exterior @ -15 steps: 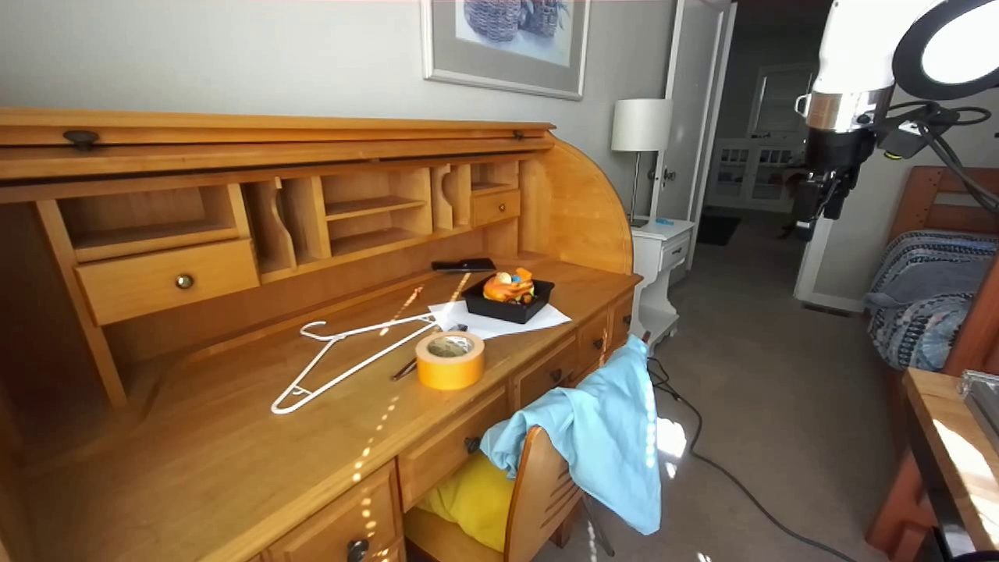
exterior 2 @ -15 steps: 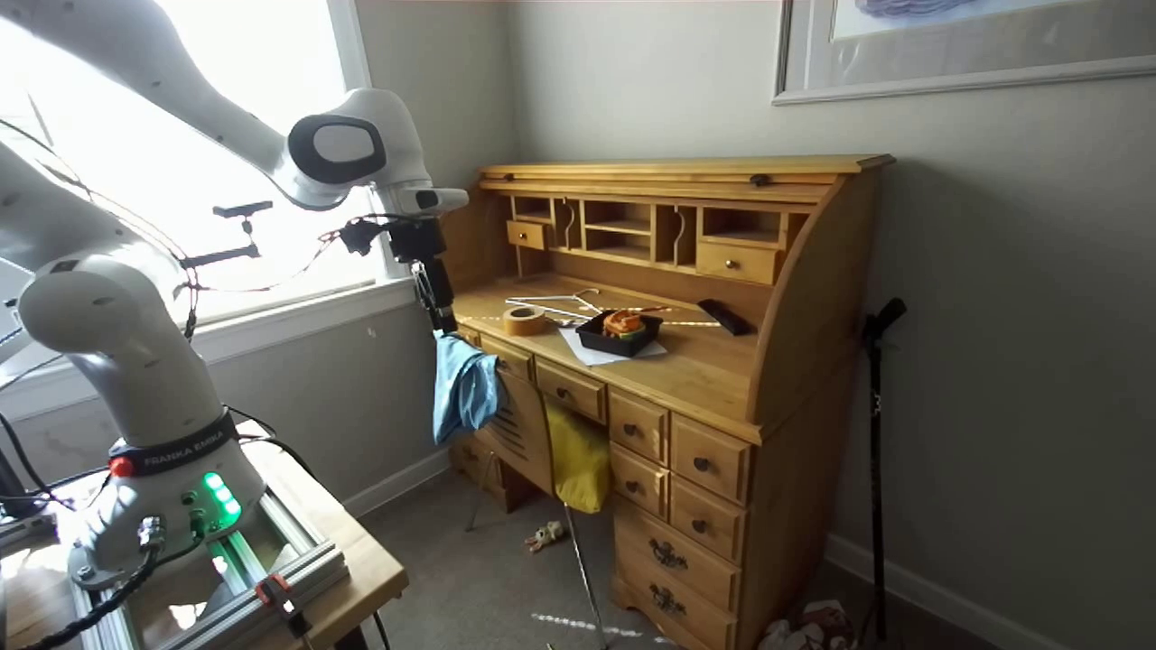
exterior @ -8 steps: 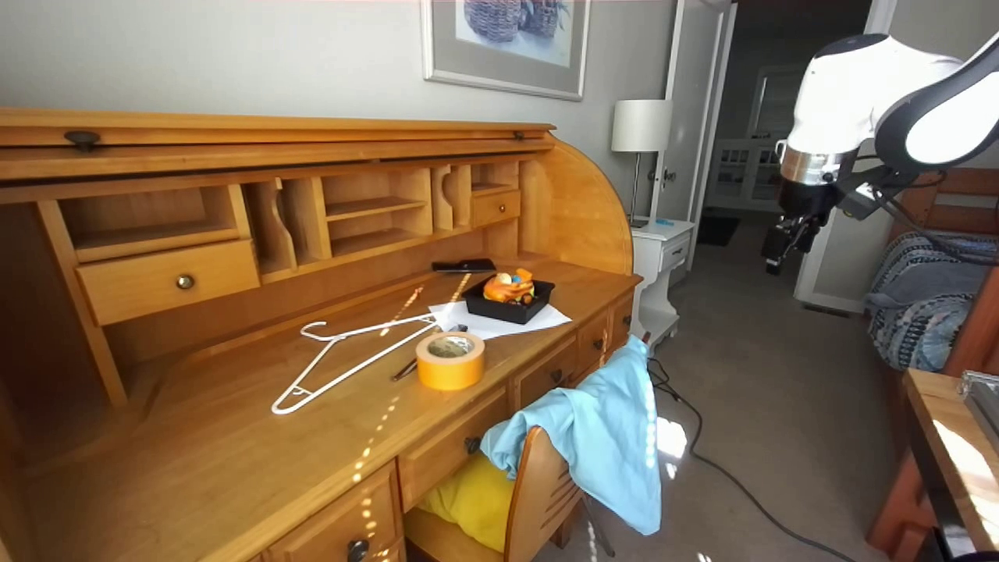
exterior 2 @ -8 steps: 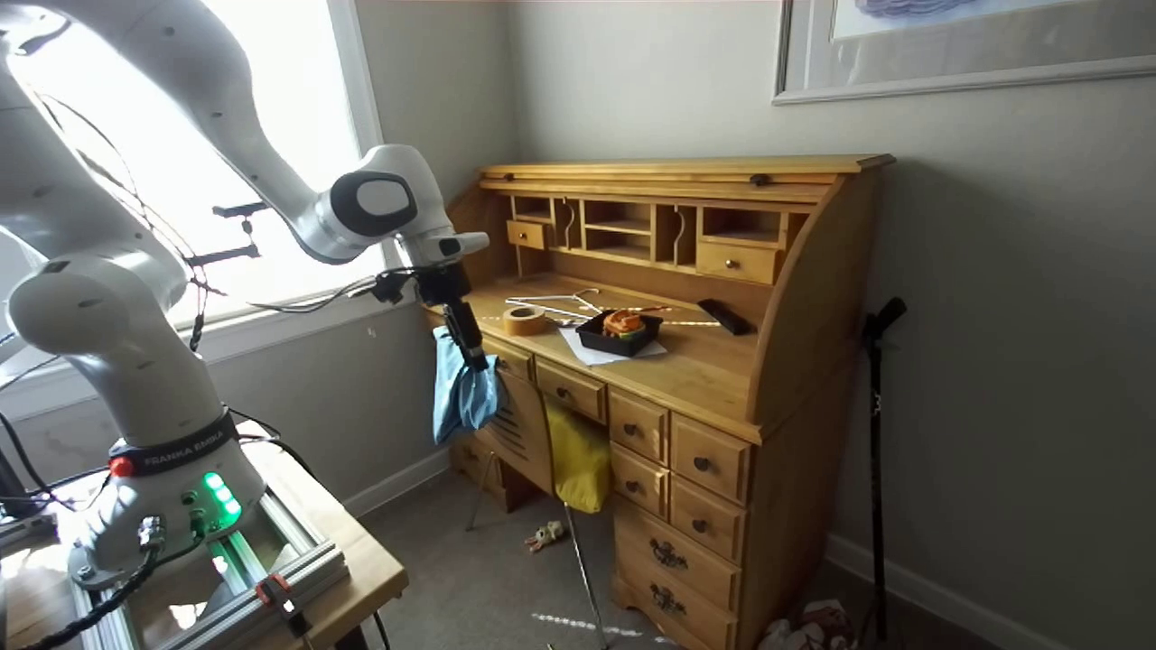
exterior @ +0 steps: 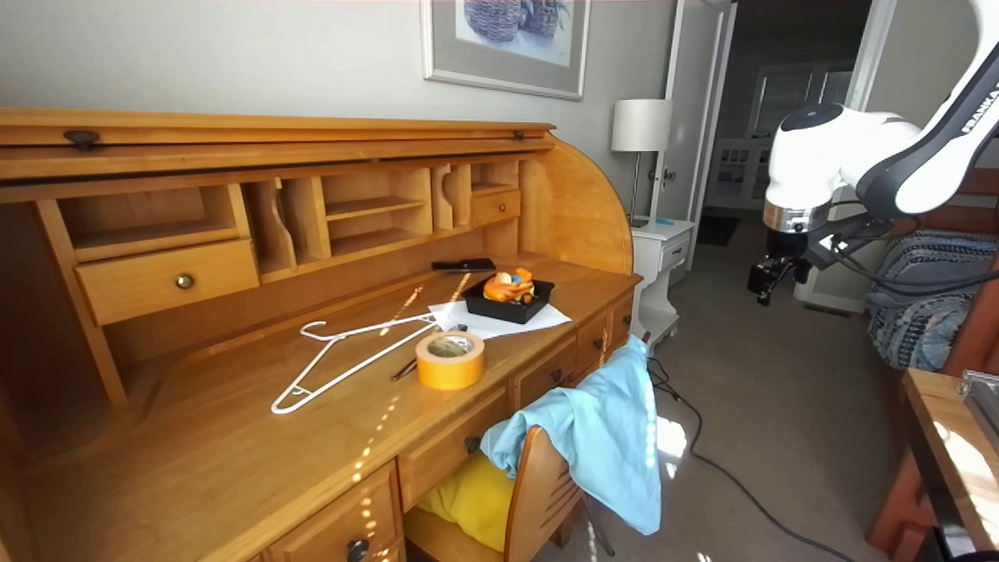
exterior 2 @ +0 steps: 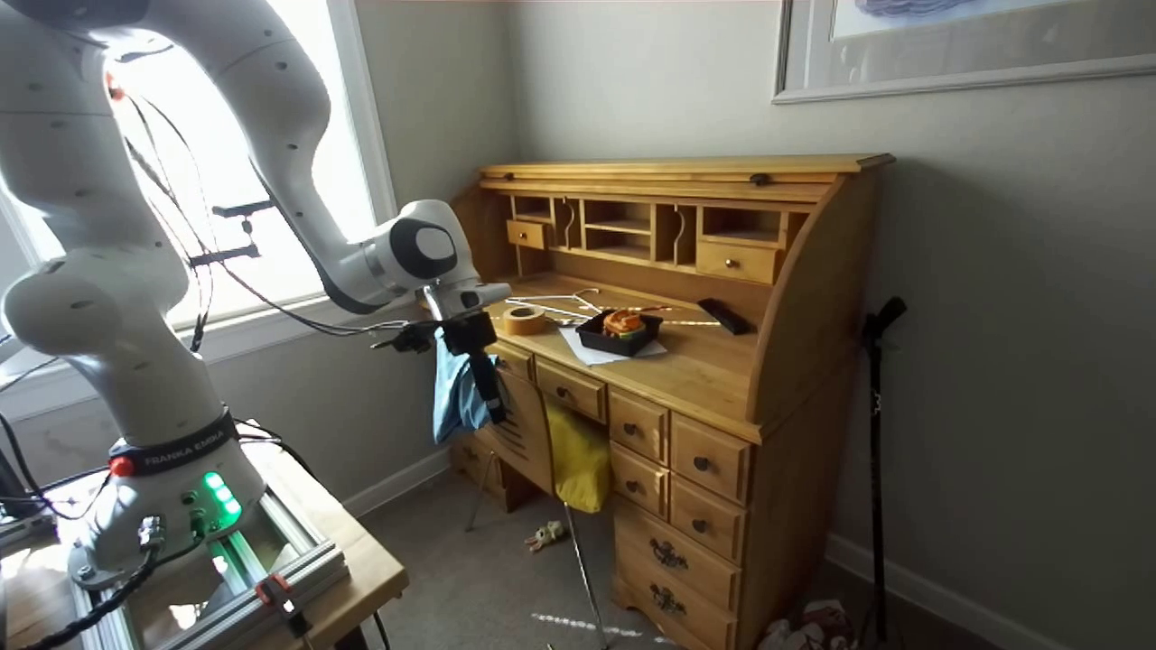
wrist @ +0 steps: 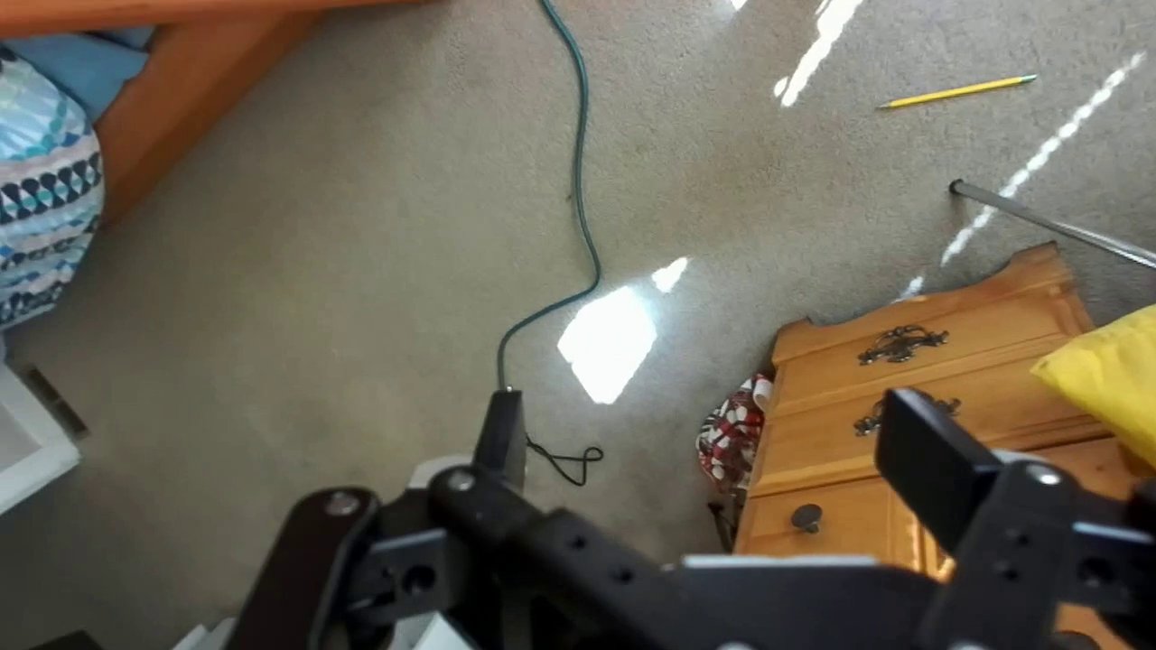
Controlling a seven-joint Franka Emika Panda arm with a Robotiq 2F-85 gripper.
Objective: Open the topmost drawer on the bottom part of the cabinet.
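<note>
Topmost drawer (exterior 2: 571,388) is seen closed, set in the row just under the writing surface (exterior 2: 709,372) of the cabinet (exterior 2: 799,379) — exactly which one is meant cannot be told. Gripper (wrist: 709,433) is held in front of the cabinet, angled downward, well apart from it; the fingers are spread wide. Chair (exterior: 538,492) is placed before the cabinet, blue cloth (exterior: 605,429) draped over its back — on the cabinet's writing surface are laid a tape roll (exterior: 450,373), white hanger (exterior: 336,338) and black tray (exterior: 499,311).

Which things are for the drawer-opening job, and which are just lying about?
For the job:
gripper
roll-top desk
one of its top-row lower drawers, unclear which

Just lying about:
tape roll
paper
black tray
yellow pencil
small toy
</note>
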